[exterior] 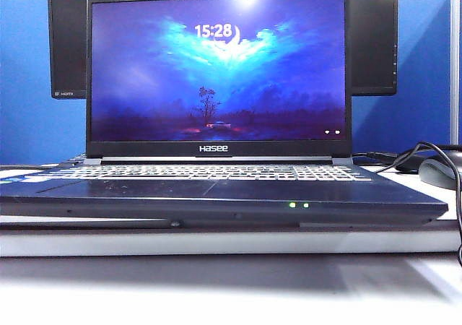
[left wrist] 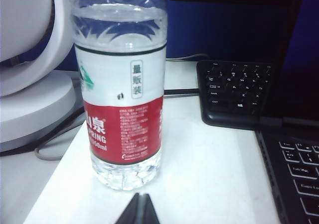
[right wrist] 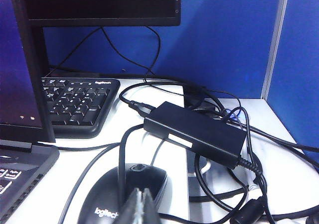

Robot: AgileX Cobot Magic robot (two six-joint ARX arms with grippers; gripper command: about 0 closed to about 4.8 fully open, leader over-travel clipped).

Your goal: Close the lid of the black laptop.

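My left tool [left wrist: 140, 209] is pinched together, fingertips meeting, holding nothing, low over the white table [left wrist: 209, 174] just in front of a water bottle [left wrist: 119, 84] with a red and white label. Beyond the bottle sits a white rounded appliance [left wrist: 30, 74]; to the other side, a separate black keyboard [left wrist: 234, 92] lies behind the black laptop [exterior: 216, 188]. My right tool [right wrist: 141, 206] is also pinched together and empty, over a black Logitech mouse [right wrist: 112, 199], with a black power adapter [right wrist: 197, 132] and tangled cables [right wrist: 249, 184] just past it. The laptop stands mid-table, its lid [exterior: 216, 68] upright and open, screen lit at 15:28, a black monitor [exterior: 372, 43] behind it.
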